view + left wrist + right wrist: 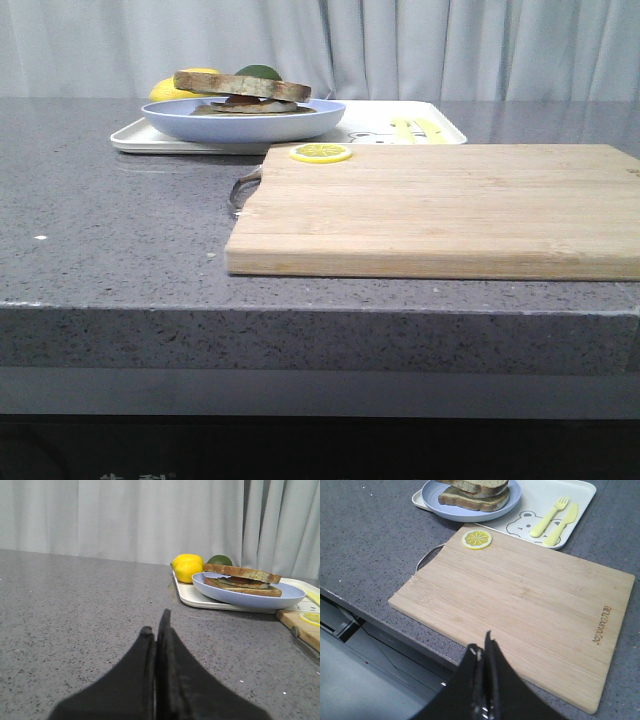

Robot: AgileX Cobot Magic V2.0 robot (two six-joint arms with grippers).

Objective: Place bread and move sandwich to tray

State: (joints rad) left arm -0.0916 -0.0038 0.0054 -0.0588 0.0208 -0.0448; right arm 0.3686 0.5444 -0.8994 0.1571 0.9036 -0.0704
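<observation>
Front view shows the sandwich on its light-blue plate, resting on the white tray toward the bench's far edge, left of centre. The cutting board lies nearer the front edge, a lemon slice on its far-left corner. Both the left gripper and right gripper have fingers pressed together, holding nothing.

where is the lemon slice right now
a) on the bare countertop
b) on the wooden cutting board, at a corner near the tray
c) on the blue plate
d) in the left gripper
b: the lemon slice lies flat on the cutting board, at the corner next to the tray and plate.
</observation>
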